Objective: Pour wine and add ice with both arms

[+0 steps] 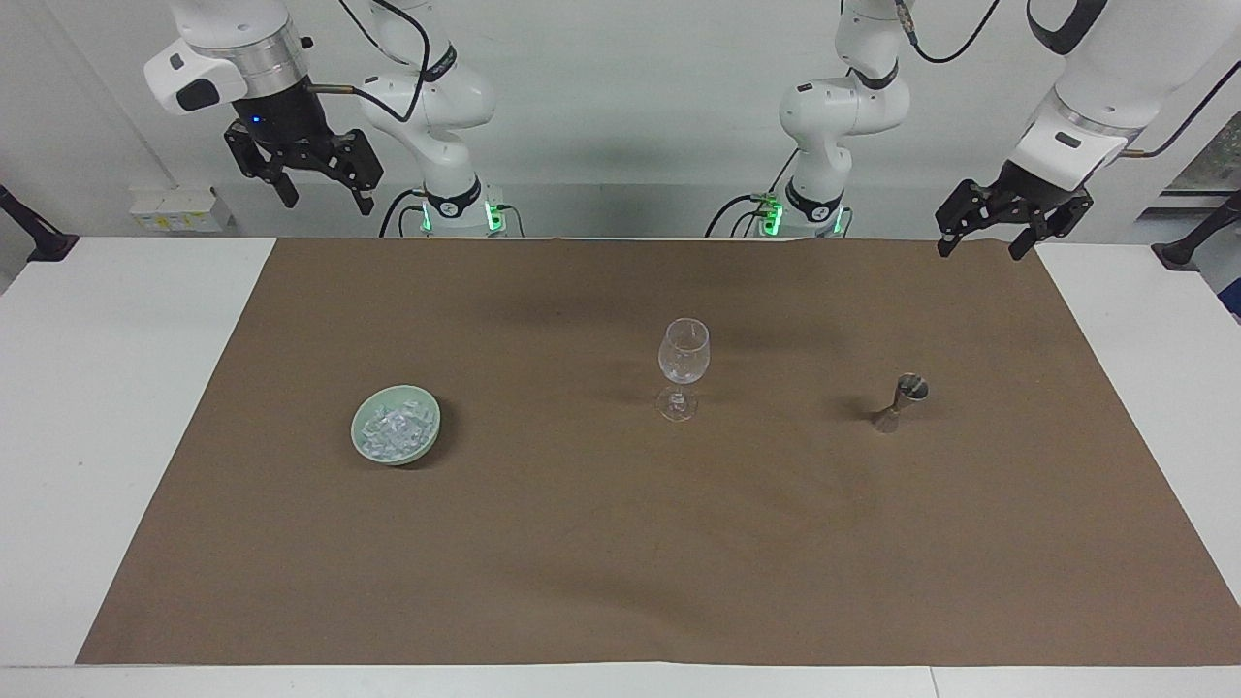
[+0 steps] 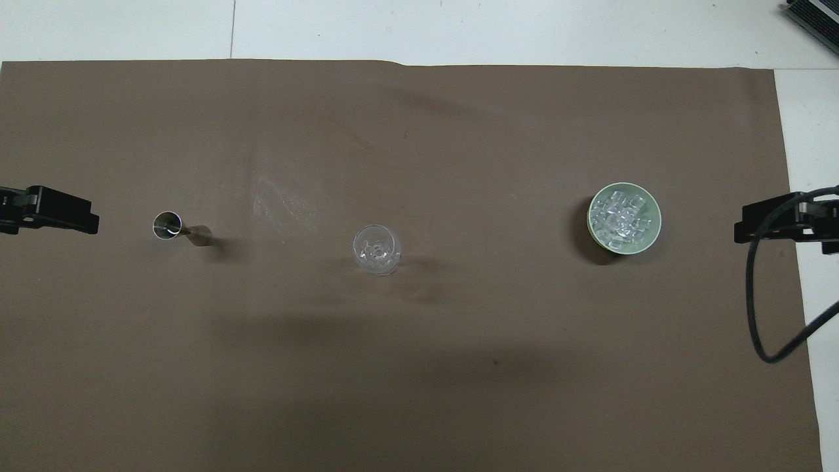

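Observation:
The ice (image 1: 393,428) is a glittering heap of clear cubes in a pale green bowl (image 1: 355,427), toward the right arm's end; it also shows in the overhead view (image 2: 621,218). A clear stemmed wine glass (image 1: 684,364) stands upright mid-mat. A small metal jigger (image 1: 900,400) stands toward the left arm's end. My right gripper (image 1: 328,202) hangs open and empty, high over the mat's edge at its own end. My left gripper (image 1: 979,247) hangs open and empty over the mat at its own end. Neither touches anything.
A brown mat (image 1: 620,543) covers most of the white table (image 1: 107,388). In the overhead view the glass (image 2: 377,249), jigger (image 2: 180,228) and bowl (image 2: 592,226) stand in one row. A black cable (image 2: 754,308) loops from the right arm.

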{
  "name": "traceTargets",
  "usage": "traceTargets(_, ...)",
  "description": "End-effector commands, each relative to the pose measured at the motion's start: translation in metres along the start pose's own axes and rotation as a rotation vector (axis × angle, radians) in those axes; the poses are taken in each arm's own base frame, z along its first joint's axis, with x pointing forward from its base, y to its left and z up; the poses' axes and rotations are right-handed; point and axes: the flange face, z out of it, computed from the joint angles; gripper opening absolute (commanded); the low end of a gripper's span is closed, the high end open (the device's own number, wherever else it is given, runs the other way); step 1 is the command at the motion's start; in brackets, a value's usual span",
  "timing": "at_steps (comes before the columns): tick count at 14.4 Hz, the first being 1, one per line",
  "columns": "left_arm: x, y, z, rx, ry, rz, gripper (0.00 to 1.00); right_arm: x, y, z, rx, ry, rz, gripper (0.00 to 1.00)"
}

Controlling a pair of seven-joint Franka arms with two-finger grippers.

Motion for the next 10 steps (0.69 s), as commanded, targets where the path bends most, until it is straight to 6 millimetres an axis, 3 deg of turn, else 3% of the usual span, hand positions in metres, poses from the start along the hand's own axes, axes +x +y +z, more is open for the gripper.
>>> traceTargets(1,0.012,-0.005,0.014,-0.014,-0.023,-0.031,1.00,-0.003,0.004,-0.001,0.019,0.007,-0.011,1.00)
traceTargets(5,0.024,-0.012,0.036,-0.022,-0.065,-0.044,1.00,-0.003,0.003,-0.001,0.019,0.007,-0.013,1.00)
traceTargets(10,0.037,-0.054,0.063,-0.059,-0.111,-0.188,1.00,-0.003,0.004,-0.001,0.019,0.007,-0.011,1.00)
